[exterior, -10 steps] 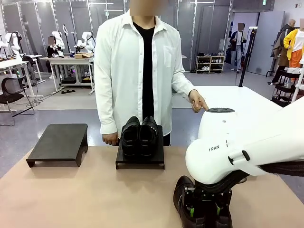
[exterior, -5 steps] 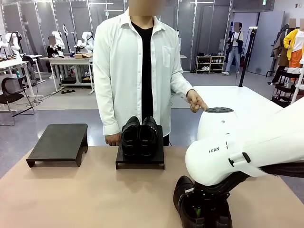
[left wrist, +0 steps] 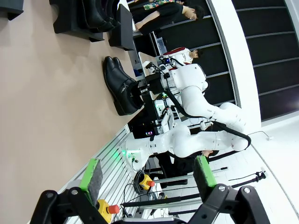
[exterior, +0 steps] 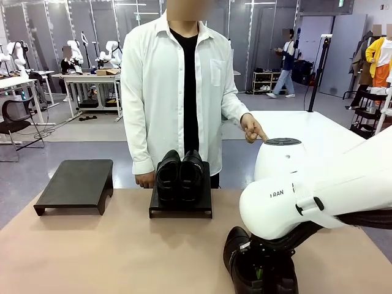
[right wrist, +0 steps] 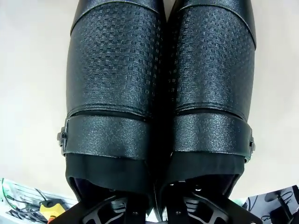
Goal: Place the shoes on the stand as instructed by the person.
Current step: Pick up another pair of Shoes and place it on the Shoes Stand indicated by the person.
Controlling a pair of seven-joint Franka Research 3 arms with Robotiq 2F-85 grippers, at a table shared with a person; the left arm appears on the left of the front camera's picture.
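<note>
A pair of low black strap shoes stands on the table at the front right, seen toe-up in the right wrist view. My right gripper is down in their openings, one finger in each shoe, shut on the two inner collars. The low glossy dress shoes sit side by side on the middle stand. The person stands behind it, one hand held out with a finger pointing to picture right. My left gripper hangs open in the air, holding nothing.
An empty black stand sits at the table's back left. The right arm's white body hides the back right corner. In the left wrist view the strap shoes lie on bare tan tabletop.
My right gripper has closed further inside the strap shoes and its green pads have drawn together out of sight. The person's pointing hand has barely moved.
</note>
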